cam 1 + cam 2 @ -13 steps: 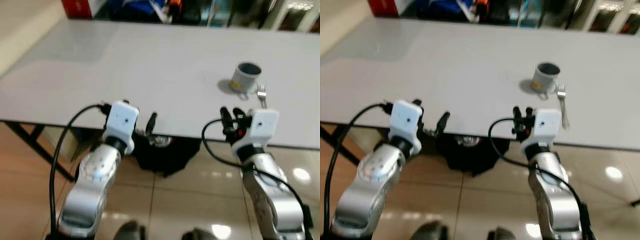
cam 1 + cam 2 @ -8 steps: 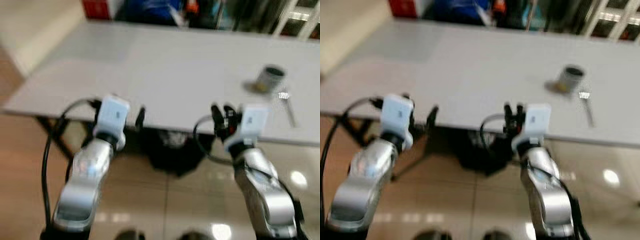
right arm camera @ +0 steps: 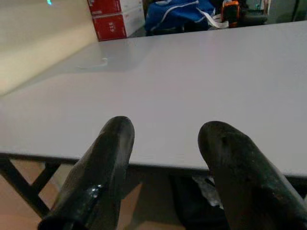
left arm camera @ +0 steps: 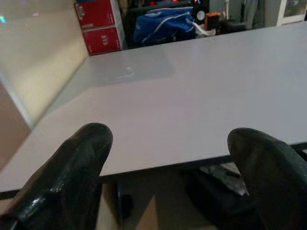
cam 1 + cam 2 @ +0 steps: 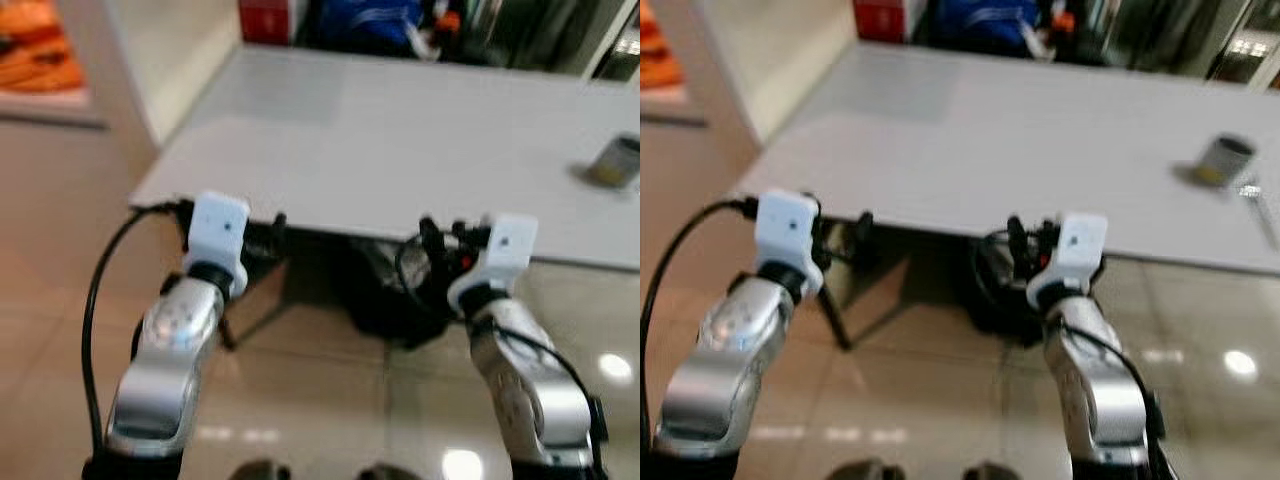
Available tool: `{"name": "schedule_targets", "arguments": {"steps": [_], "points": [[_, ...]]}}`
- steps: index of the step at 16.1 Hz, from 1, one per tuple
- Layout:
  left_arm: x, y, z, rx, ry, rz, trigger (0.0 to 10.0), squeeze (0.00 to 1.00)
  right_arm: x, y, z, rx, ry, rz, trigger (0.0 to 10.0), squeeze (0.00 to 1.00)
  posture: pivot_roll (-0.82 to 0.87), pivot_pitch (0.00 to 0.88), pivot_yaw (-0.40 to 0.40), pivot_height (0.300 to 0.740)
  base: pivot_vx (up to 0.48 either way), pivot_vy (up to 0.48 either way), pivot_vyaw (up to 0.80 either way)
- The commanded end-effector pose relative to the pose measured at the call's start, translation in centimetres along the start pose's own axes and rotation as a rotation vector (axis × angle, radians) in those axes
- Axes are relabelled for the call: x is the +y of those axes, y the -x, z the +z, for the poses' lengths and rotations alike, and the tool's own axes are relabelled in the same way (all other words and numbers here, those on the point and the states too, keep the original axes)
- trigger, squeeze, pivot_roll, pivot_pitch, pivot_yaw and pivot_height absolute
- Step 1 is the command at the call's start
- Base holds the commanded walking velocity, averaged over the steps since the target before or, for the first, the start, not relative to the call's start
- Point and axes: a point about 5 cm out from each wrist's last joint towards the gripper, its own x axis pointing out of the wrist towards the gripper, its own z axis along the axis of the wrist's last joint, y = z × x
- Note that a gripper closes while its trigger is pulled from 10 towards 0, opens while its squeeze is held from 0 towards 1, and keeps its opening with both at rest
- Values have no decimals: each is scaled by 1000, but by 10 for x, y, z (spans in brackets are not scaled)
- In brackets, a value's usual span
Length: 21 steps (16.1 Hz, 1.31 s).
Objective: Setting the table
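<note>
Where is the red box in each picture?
Left eye view: red box at the top, past the table's far left corner.
Right eye view: top edge, left of middle.
Left wrist view: upper left, two stacked.
Right wrist view: upper left, two stacked.
Shared landmark: blue bag beside it.

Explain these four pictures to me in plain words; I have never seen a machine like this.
This is a walking humanoid robot with two silver arms. The two wide pictures come from a camera pair on its head, looking down at its own arms: the left gripper and the right gripper, both held at the near edge of a long pale grey table. The other two pictures come from cameras on each wrist, looking along that gripper's two black fingers; in both, the jaws stand open with nothing between them. On the table, far to the robot's right, stand a small grey cup and beside it a silver fork, blurred. Nothing is held.
</note>
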Motion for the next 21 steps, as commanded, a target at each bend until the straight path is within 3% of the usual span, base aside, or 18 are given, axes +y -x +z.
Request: {"name": "schedule_targets", "arguments": {"steps": [1,2,3,4,5,8,11,15,21], "points": [[-1,-3,0,3,-6,1,10000,1000,-4,0,-3,21,35,-28,10000,1000,40,37,-28,740,0,480,0],[0,-7,3,-9,-25,7,10000,1000,-4,-2,1,12,72,-29,10000,1000,43,46,-36,740,0,480,0],[1,-9,5,-13,-37,8,10000,1000,-5,-4,1,11,82,-27,10000,847,44,48,-38,740,0,480,0],[-1,-13,8,-24,-53,6,10000,416,-8,-8,1,17,87,-25,10000,0,55,52,-58,740,0,480,0],[-4,-16,12,-37,-55,6,10000,0,-10,-11,2,17,85,-25,10000,0,63,54,-66,740,0,480,0],[3,-15,19,-69,-13,68,10000,0,-11,-15,12,-1,157,20,10000,0,22,75,-71,740,0,480,0],[3,-12,9,-36,-12,85,10000,0,-17,-15,12,2,185,8,10000,0,17,76,-48,740,0,480,0],[3,-15,13,-48,-13,70,10000,0,-5,-15,13,-10,177,36,10000,0,6,88,-17,740,0,480,0],[3,-13,10,-38,-23,64,10000,0,-1,-14,12,-14,213,47,10000,0,9,96,-5,740,0,480,0]]}}
